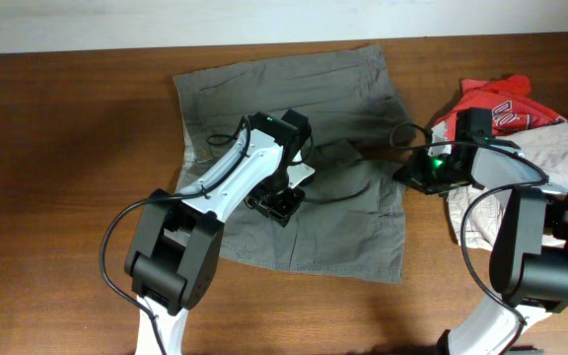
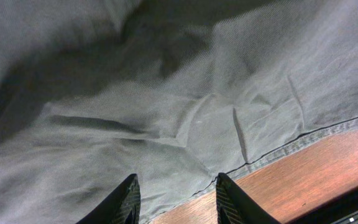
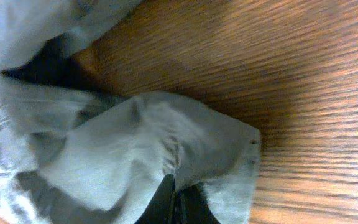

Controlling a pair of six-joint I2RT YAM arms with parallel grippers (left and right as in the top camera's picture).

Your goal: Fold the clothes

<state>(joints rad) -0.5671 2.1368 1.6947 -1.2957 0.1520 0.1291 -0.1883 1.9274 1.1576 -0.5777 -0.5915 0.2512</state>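
Note:
The clothes [image 1: 294,89], a pair of wrinkled olive-grey shorts, lie spread across the middle of the table. My left gripper [image 1: 279,204] hovers over their centre. In the left wrist view its gripper [image 2: 178,200] is open, the two dark fingertips [image 2: 127,200] standing apart above the cloth [image 2: 166,99] near a stitched hem, with nothing between them. My right gripper [image 1: 402,170] is at the shorts' right edge. In the right wrist view that gripper [image 3: 176,200] is shut on a bunched fold of the olive-grey fabric [image 3: 135,143], lifted just above the wood.
A red T-shirt with white lettering [image 1: 501,102] and paler beige shorts [image 1: 565,153] are heaped at the right, beside and under the right arm. Bare brown table [image 1: 57,148] lies left of the shorts and along the front edge.

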